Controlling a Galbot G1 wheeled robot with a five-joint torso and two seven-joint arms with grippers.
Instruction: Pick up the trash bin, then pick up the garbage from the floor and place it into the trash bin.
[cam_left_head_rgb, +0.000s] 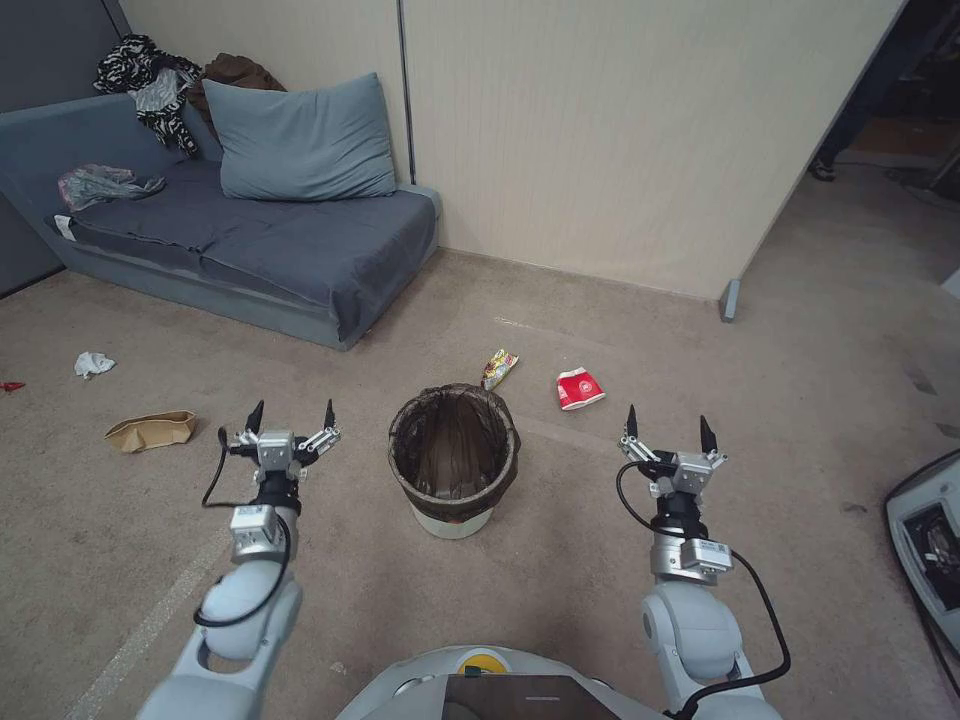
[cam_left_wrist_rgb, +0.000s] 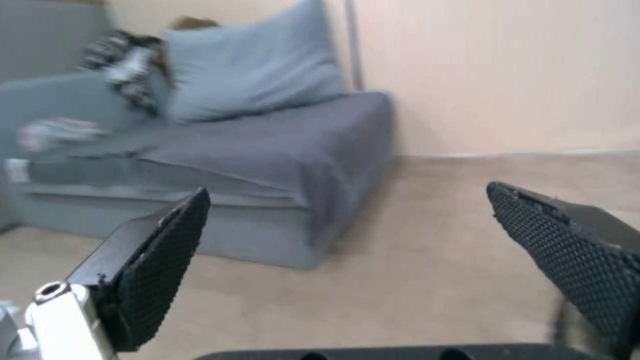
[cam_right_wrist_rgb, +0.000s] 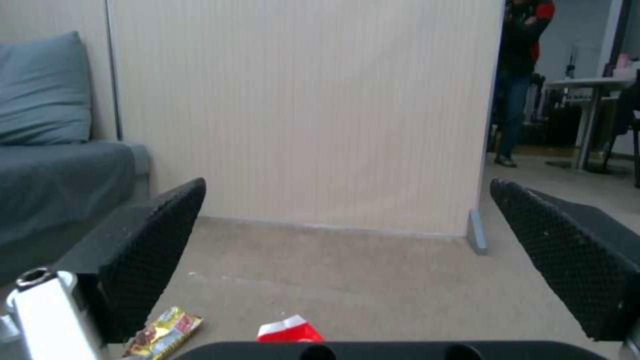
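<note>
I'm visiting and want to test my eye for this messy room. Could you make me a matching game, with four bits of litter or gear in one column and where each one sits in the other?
Things:
1. trash bin
2. red-and-white paper cup
3. crumpled brown paper bag
4. white tissue wad

Places:
A. on the carpet in front of the sofa, far out to the robot's left
B. upright between the left gripper and the right gripper, both open
C. on its side just beyond the bin, toward the right
D. flat on the carpet, out past the left gripper

Pairs: 1-B, 2-C, 3-D, 4-A
</note>
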